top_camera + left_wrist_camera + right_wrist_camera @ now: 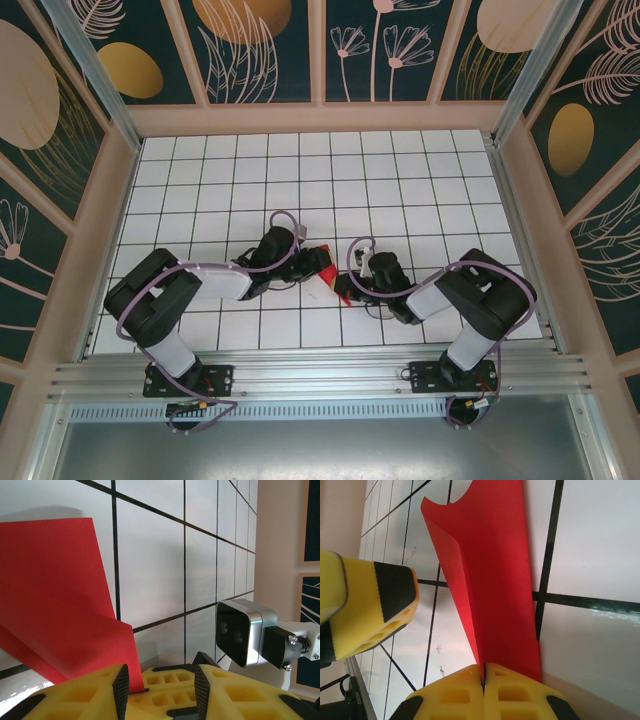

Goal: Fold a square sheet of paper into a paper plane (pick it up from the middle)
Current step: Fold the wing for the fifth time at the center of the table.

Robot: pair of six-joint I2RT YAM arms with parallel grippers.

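Right gripper [483, 674] pinches red paper [495, 570], left gripper [160, 676] gapes, above white gridded table [592, 540].

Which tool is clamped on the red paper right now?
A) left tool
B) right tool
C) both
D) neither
B: the right tool is pressed shut on a folded edge of the red paper, while the left tool has its pads standing apart.
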